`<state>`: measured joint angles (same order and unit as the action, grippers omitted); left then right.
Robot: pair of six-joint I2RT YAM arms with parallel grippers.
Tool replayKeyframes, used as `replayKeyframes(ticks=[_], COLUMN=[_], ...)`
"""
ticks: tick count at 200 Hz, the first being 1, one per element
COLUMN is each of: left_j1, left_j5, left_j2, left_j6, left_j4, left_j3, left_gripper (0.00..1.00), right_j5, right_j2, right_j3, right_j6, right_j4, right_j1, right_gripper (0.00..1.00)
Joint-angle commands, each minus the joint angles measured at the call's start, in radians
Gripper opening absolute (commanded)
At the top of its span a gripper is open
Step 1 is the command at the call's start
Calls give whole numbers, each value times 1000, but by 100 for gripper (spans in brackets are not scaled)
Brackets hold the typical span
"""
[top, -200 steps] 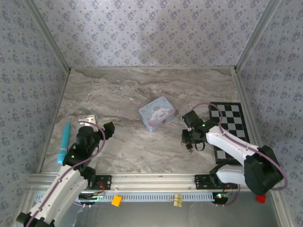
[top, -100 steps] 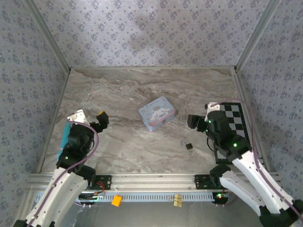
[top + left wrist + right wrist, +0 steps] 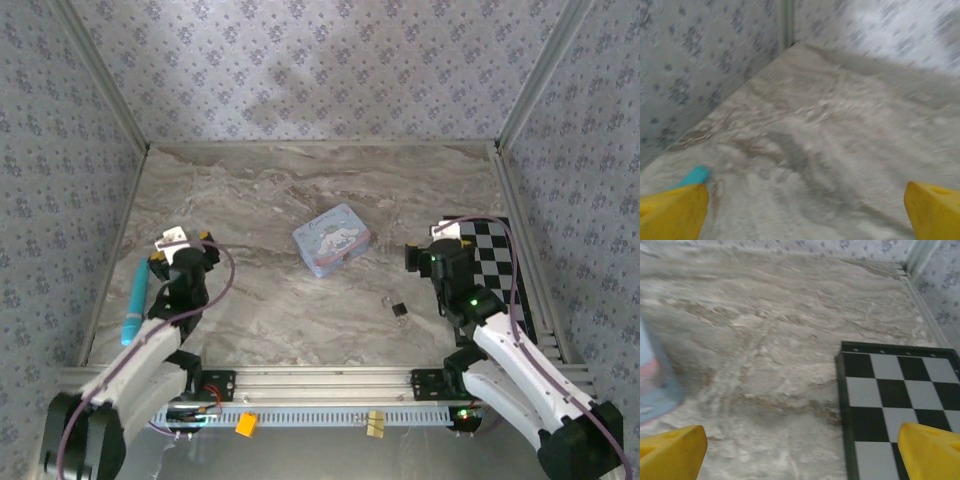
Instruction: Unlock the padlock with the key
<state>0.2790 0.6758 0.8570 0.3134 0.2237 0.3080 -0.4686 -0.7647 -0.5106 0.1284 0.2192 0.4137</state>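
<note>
Top external, padlock: I see the padlock [image 3: 399,310] lying loose on the marble table [image 3: 260,200], with nothing touching it.
Top external, right gripper: the right gripper [image 3: 425,247] has its fingers spread and holds nothing. The padlock lies behind its fingertips, back toward the arm's base and a little to its left.
Top external, left gripper: the left gripper [image 3: 183,244] is also spread and empty. The padlock is well apart from it, far off to its right, past the light-blue tin [image 3: 331,239].
Top external, nearer arm: the right, clearly.
Top external, key: a thin sliver [image 3: 386,301] sits just beside the padlock on the side toward the tin. I cannot tell whether it is the key or the shackle.
Top external, long axis: padlock and sliver together seem to run slantwise, from the tin's side toward the near edge. It is too small for me to be sure.
Left wrist, fingers: the yellow fingertips [image 3: 671,212] stand at the two bottom corners, wide apart, with bare marble between them. A teal tool [image 3: 695,175] pokes in just beyond the left tip.
Right wrist, fingers: the yellow fingertips [image 3: 671,452] are wide apart, with marble and the checkerboard [image 3: 890,405] ahead of them and the tin's edge off to the left.
Right wrist, judgement: this hand faces away from the padlock, so I would have to draw it back and swing it left before any grasp.
</note>
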Motion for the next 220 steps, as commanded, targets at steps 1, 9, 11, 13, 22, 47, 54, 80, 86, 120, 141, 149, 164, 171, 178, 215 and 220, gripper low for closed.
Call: replayKeyframes(ticks=[1,9,11,13,22,47,54,80,86,120,141,149,164,171,178,215,220], left_j1=[-49,-61,-65,-70,-91,-142,-152,-174,-179,-202,-236,-249,-260,-261,-262,-263,-263], left_j5=[74,55,47,38,-12,-154,-184,-301,-337,-431,-485,-498,-509,-510,-511,-515,-515], left_j2=[119,170,183,195,243,380,409,501,511,680,678,678,677,677,679,678,677], left_j6=[-95,-151,-163,-180,-238,-338,-337,-324,-328,-331,-304,-293,-284,-283,-283,-282,-281], left_j4=[141,202,220,237,308,497,516,609,624,765,642,629,616,612,615,612,612], left_j3=[62,59,58,55,47,20,23,14,10,21,81,88,92,94,94,94,94], left_gripper=[100,100,100,100,100,100,100,100,100,100,100,100,100,100,100,100,100], right_j5=[-52,-32,-26,-22,-4,34,39,61,66,109,149,152,184,215,256,440,458], right_j2=[-12,-18,-21,-23,-37,-119,-148,-239,-254,-319,-391,-426,-485,-500,-512,-535,-538], right_j3=[34,50,54,59,82,123,126,133,136,177,203,211,220,220,223,200,206], right_j6=[-62,-57,-58,-57,-62,-59,-58,-75,-87,-134,-182,-200,-243,-274,-277,-270,-266], right_j4=[-111,-143,-153,-161,-213,-322,-344,-428,-451,-632,-771,-825,-918,-937,-964,-959,-974], right_j1=[-56,-86,-92,-98,-128,-202,-218,-244,-245,-252,-271,-277,-291,-291,-301,-375,-378], right_gripper=[99,99,99,99,99,99,99,99,99,99,99,99,99,99,99,99,99])
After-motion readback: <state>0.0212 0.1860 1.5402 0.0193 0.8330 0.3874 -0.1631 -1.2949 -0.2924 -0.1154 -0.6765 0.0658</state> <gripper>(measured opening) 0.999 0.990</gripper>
